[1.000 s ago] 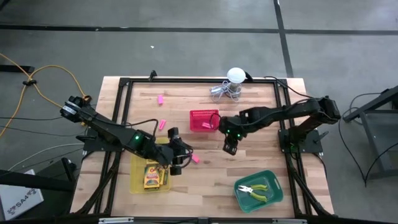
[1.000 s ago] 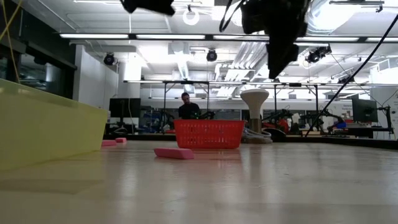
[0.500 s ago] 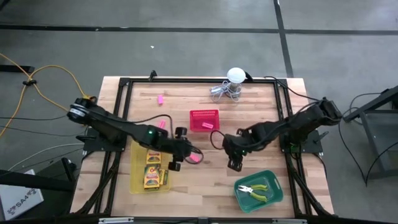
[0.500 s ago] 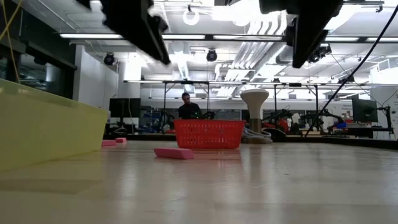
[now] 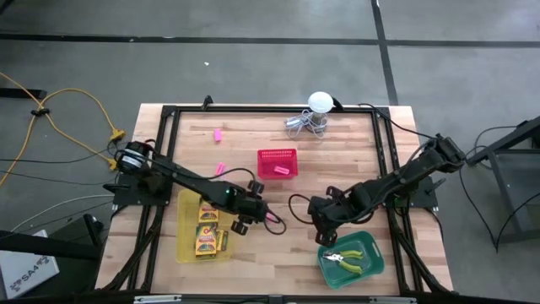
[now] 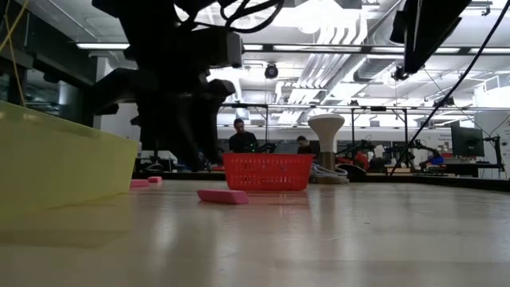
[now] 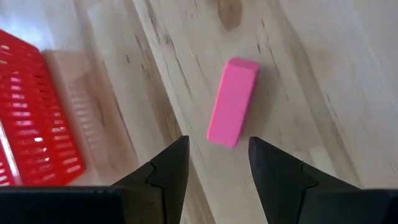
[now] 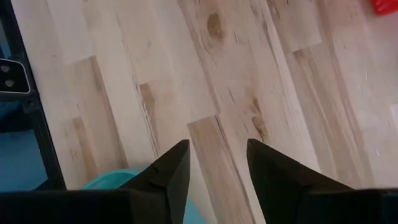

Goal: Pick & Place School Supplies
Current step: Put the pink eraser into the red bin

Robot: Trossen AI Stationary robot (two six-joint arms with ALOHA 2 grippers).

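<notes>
Crayon boxes already in yellow tray, pliers in green tray; pink eraser on table, left gripper spread & empty over it, right gripper spread, empty nr green tray.

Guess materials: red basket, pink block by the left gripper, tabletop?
Red basket: likely moulded plastic, since its walls are a fine open grid in uniform glossy red. Pink block: looks like matte rubber or foam, eraser-like, with soft edges and no shine; cannot be sure. Tabletop: wood planks with a light sheen, showing grain, knots and board seams.
</notes>
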